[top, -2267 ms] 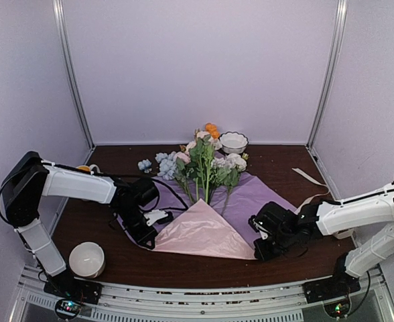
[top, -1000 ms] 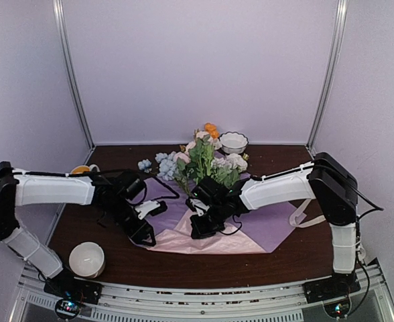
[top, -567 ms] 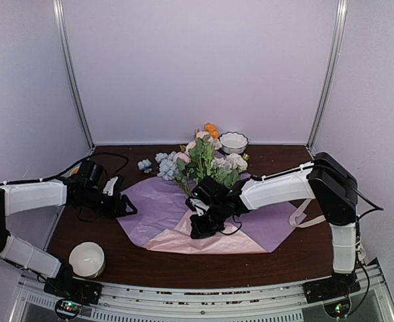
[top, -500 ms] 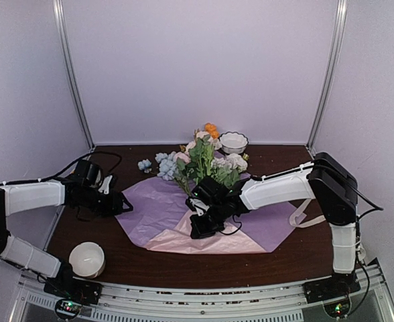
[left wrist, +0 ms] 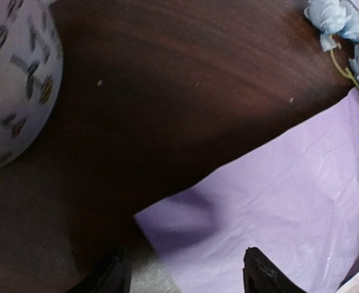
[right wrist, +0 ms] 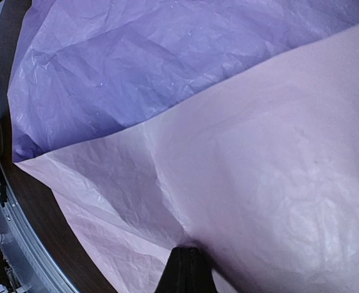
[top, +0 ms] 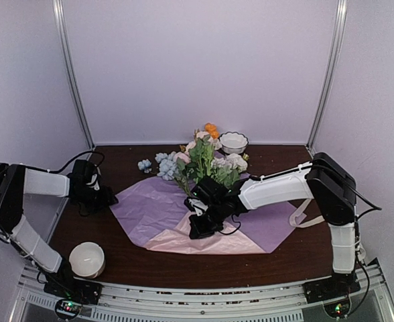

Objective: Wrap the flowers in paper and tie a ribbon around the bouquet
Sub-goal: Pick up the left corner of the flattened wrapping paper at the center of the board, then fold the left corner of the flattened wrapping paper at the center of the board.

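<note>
Left gripper positioned at left edge of paper, fingers spread wide, nothing held, right gripper clamped on folded-over pink flap, flowers laid at far edge

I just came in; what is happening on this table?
Two robot arms are wrapping the flowers in the paper. The right gripper is shut on a folded-over pink flap near the stalks. The left gripper hangs open by the paper's left corner, holding nothing. The ribbon lies untouched on the right; nothing is tied yet.
</note>
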You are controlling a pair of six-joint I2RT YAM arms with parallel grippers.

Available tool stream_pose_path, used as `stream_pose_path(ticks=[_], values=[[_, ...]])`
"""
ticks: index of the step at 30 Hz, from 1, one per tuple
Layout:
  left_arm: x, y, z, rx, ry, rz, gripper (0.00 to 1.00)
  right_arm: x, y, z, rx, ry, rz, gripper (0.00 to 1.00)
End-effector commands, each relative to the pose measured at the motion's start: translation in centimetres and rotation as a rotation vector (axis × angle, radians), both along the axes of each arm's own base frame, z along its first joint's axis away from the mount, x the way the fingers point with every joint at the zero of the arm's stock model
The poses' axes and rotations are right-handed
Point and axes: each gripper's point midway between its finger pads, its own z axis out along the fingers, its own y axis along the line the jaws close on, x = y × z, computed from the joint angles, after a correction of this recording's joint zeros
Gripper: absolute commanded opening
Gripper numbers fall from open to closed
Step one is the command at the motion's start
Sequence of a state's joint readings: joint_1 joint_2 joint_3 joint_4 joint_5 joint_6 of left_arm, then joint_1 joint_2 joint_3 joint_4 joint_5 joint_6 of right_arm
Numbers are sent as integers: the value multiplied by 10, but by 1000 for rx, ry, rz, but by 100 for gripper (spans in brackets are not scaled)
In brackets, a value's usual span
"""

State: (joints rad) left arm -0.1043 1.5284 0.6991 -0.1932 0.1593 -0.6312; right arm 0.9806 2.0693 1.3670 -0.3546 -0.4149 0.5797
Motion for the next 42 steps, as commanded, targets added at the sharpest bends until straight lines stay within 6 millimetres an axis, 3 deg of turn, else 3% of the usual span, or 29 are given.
stream_pose_path(ticks=[1, 4, 7, 13, 19, 24, 28, 32, 36, 42], values=[[28, -14, -1, -70, -50, -29, 66, 0, 3, -7, -17, 1, 13, 0], [28, -24, -8, -126, -46, -54, 62, 0, 3, -8, -22, 6, 14, 0], [28, -35, -5, -160, -73, -82, 51, 1, 3, -9, -28, 2, 11, 0], [24, -44, 9, -207, -112, -114, 0, 1, 1, -10, -31, 5, -7, 0], [21, -52, 65, -192, -256, -164, 0, 5, -4, -13, -46, 1, -28, 0], [19, -83, 120, -168, -348, -291, 0, 6, -6, -13, -45, -4, -39, 0], [16, -128, 166, -199, -439, -415, 0, 5, -5, -10, -8, 7, -46, 0], [20, -172, 194, -242, -491, -529, 0, 7, 0, -8, 74, 42, -69, 0], [26, -220, 200, -314, -471, -647, 0, 9, 5, -5, 147, 76, -86, 0], [33, -279, 226, -386, -499, -785, 0, 21, 5, 0, 222, 88, -136, 0]])
